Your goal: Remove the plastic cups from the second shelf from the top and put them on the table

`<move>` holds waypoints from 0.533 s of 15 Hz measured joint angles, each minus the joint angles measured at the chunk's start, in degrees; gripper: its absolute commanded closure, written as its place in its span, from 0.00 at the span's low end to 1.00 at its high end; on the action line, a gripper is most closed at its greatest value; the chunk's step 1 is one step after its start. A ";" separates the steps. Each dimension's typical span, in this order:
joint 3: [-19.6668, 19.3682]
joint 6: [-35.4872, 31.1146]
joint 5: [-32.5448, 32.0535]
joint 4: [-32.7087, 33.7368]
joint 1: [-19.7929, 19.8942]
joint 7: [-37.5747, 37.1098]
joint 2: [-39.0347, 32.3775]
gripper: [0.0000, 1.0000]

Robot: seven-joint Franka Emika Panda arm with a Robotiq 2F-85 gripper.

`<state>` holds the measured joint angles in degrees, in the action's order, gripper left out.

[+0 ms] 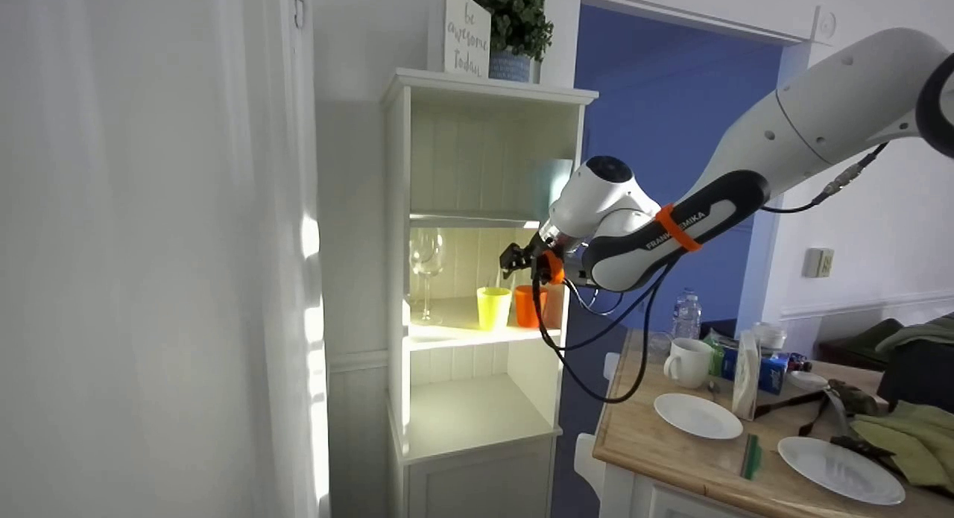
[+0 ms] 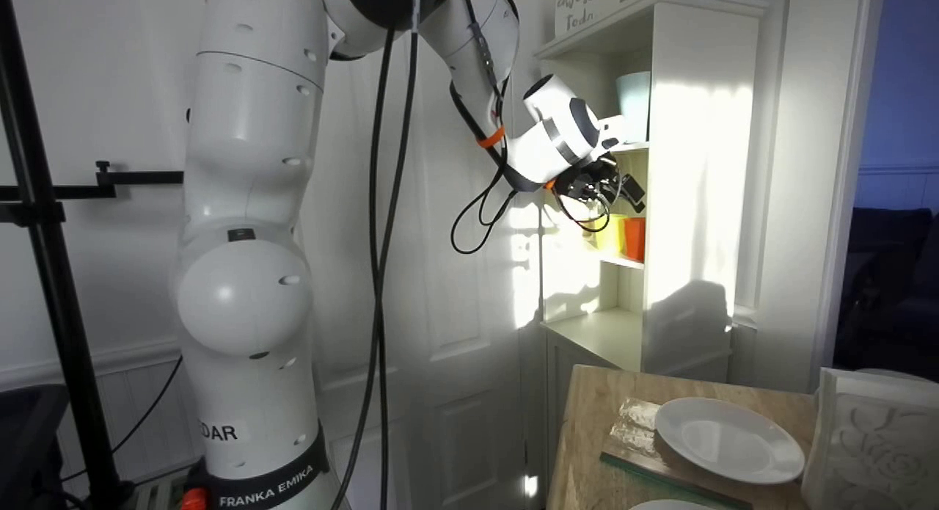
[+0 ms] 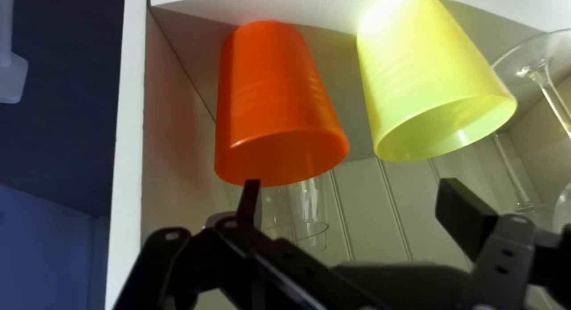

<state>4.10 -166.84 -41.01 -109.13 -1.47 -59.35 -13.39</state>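
The yellow cup [image 1: 493,309] and the orange cup [image 1: 531,307] stand upright, side by side, on the second shelf [image 1: 462,342] of the white cabinet. Both also show in an exterior view [image 2: 635,238]. In the wrist view, which is upside down, the orange cup [image 3: 276,87] and the yellow cup [image 3: 428,73] have their open rims toward my gripper [image 3: 357,203]. My gripper is open and empty, its fingers wide apart, just above the cup rims. In an exterior view it is at the cabinet front [image 1: 514,261]. The wooden table [image 1: 630,428] stands lower, beside the cabinet.
Stemmed wine glasses [image 1: 427,264] stand beside the yellow cup; clear glasses [image 3: 303,207] are behind the orange cup. A teal object [image 2: 634,103] is on the shelf above. The cabinet side wall [image 3: 178,145] is close to the orange cup. Plates [image 1: 698,416] and a mug [image 1: 689,363] are on the table.
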 measured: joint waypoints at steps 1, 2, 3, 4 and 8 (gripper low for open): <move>-0.42 -0.09 -0.78 0.63 -0.35 -1.21 -0.63 0.00; -0.83 -0.28 -1.49 1.27 -0.67 -2.36 -1.20 0.00; -1.29 -0.34 -1.98 1.86 -1.04 -3.50 -1.75 0.00; -1.63 -0.34 -2.36 2.41 -1.34 -4.42 -2.22 0.00; -2.61 -0.34 -2.93 4.05 -2.21 -6.85 -3.91 0.00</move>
<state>1.50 -167.18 -43.94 -105.08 -3.68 -66.20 -17.30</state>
